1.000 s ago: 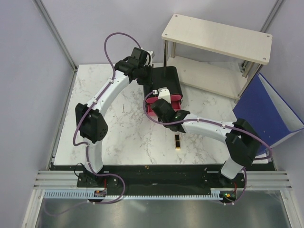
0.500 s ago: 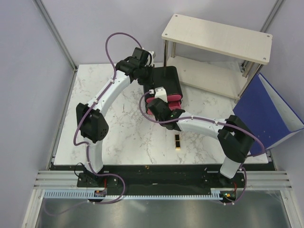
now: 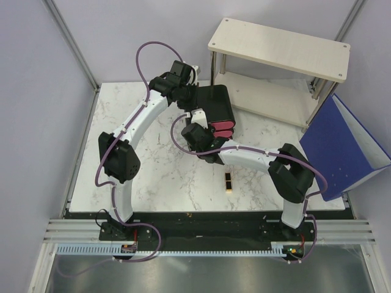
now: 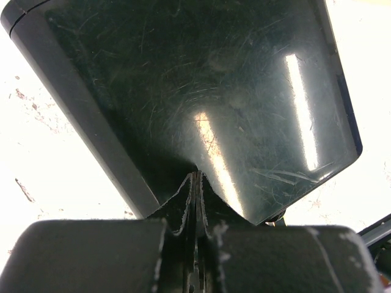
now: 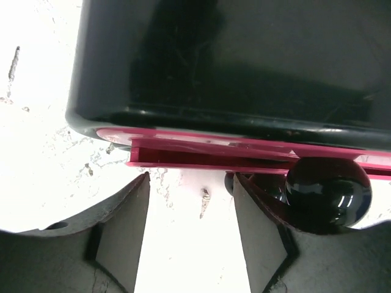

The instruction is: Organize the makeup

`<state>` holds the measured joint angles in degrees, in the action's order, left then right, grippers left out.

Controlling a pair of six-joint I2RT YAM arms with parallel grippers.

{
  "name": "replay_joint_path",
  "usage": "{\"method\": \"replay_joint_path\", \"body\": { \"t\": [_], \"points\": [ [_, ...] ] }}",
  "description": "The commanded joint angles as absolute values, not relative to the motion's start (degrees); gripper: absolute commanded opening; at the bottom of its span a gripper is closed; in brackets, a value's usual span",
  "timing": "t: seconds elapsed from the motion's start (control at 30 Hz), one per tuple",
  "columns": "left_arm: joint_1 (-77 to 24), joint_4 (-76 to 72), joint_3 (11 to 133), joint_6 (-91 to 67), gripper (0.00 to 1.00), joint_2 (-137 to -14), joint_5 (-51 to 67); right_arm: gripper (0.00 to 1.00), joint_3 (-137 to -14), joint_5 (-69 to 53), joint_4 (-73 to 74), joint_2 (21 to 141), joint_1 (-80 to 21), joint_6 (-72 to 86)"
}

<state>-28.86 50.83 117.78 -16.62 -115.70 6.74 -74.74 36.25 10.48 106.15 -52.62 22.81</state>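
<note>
Black box (image 3: 215, 104): left pincer (image 4: 195, 189) is closed, tips against its top. Right pincer (image 5: 190, 198) stands apart at the pink drawer (image 5: 244, 155), knob (image 5: 328, 194) beside it, holding nothing. Lipstick (image 3: 228, 181) lies on the table (image 3: 159, 165), nearer me. Drawer step, I reckon; next needs a square pinch on that knob.

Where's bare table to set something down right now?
The widest bare stretch of table lies between the left arm and the lipstick. A smaller patch sits right of the black box, before the shelf. Crowded: the box's front, where the right tool faces the pink drawers.
</note>
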Motion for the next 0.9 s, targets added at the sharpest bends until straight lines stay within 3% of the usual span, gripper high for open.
{"method": "replay_joint_path", "body": {
  "t": [0.0, 0.6, 0.7, 0.87],
  "points": [
    [-29.1, 55.2, 117.8, -15.8, 0.02, -117.8, 6.6, 0.65, -77.2, 37.6, 9.9, 105.5, -51.5, 23.6],
    [-29.1, 55.1, 117.8, -16.4, 0.02, -118.1, 6.5, 0.76, -50.8, 20.0, 10.8, 71.1, -49.7, 31.2],
    [-29.1, 55.2, 117.9, -16.6, 0.02, -118.0, 6.7, 0.75, -44.7, 10.0, 7.4, 68.6, -44.6, 39.5],
    [-29.1, 55.2, 117.6, -16.6, 0.02, -118.0, 6.9, 0.74, -33.2, -7.6, -11.0, 71.4, -36.1, 53.9]
  ]
}}
